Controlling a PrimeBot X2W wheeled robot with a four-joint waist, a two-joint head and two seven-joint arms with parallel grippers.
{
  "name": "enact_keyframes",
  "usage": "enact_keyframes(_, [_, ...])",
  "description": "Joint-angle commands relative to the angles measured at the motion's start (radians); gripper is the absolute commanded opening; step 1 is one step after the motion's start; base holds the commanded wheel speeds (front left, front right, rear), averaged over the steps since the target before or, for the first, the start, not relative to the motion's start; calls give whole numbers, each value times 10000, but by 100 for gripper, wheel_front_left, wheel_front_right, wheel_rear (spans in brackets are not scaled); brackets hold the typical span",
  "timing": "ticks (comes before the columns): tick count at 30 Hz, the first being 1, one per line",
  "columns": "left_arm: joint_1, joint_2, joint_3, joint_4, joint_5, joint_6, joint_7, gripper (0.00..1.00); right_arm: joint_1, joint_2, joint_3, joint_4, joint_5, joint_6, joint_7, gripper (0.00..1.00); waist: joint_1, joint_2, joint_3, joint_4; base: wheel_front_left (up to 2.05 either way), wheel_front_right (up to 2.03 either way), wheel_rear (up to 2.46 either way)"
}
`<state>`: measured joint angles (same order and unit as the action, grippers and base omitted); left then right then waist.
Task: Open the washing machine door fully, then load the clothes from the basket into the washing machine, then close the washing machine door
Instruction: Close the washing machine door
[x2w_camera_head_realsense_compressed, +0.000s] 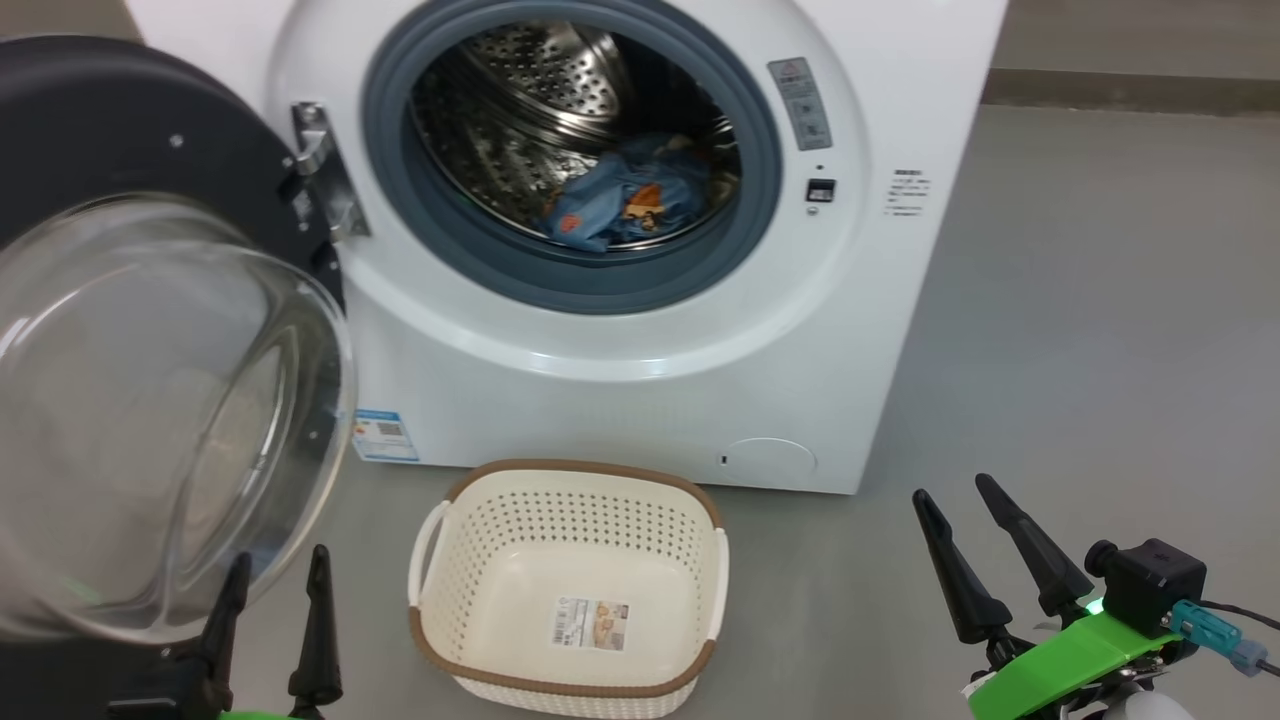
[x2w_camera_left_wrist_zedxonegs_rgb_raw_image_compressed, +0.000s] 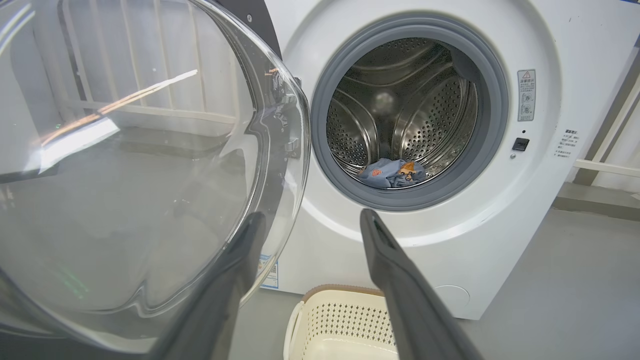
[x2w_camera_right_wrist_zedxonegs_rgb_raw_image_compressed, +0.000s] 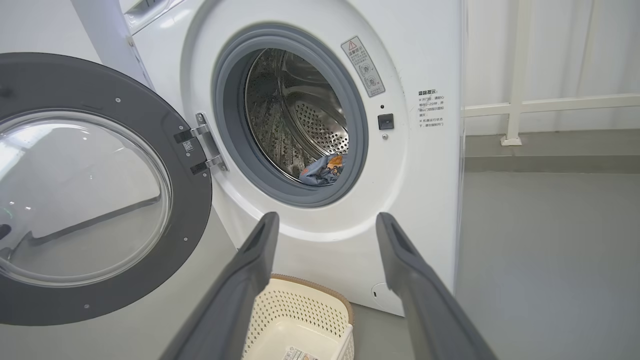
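The white washing machine (x2w_camera_head_realsense_compressed: 640, 400) stands ahead, its round door (x2w_camera_head_realsense_compressed: 150, 400) swung wide open to the left, glass bowl bulging toward me. The clothes (x2w_camera_head_realsense_compressed: 625, 200), light blue with orange-brown figures, lie inside the steel drum; the same clothes (x2w_camera_left_wrist_zedxonegs_rgb_raw_image_compressed: 392, 172) show low in the drum in the left wrist view, and the clothes (x2w_camera_right_wrist_zedxonegs_rgb_raw_image_compressed: 324, 170) in the right wrist view. The cream basket (x2w_camera_head_realsense_compressed: 570, 585) sits on the floor before the machine, holding nothing but its label. My left gripper (x2w_camera_head_realsense_compressed: 280, 570) is open just below the door glass. My right gripper (x2w_camera_head_realsense_compressed: 955, 490) is open at lower right, apart from everything.
Grey floor (x2w_camera_head_realsense_compressed: 1100, 350) stretches to the right of the machine. A white railing (x2w_camera_right_wrist_zedxonegs_rgb_raw_image_compressed: 520, 107) runs along the wall behind it. The open door (x2w_camera_right_wrist_zedxonegs_rgb_raw_image_compressed: 95, 190) juts out over the floor on the left, close to my left fingers (x2w_camera_left_wrist_zedxonegs_rgb_raw_image_compressed: 225, 285).
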<state>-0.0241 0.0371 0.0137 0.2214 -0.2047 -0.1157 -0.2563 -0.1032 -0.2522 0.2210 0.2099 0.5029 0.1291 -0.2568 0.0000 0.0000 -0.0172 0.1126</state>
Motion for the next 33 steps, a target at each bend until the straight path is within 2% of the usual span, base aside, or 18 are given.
enact_keyframes(1, [-178, 132, 340, -251, 111, 131, -55, 100, -72, -60, 267, -213, 38, 16, -49, 100, 0, 0, -55, 389, 0, 0, 0])
enact_keyframes(22, [-87, 131, 489, -344, 255, 413, -55, 100, -127, 86, 347, -199, 85, 16, -49, 100, 0, 0, -73, 2494, 0, 0, 0])
enact_keyframes(33, [-62, 131, 534, -336, 317, 462, -55, 100, -119, 154, 374, -148, 80, 16, -49, 100, 0, 0, -164, 3311, 0, 0, 0])
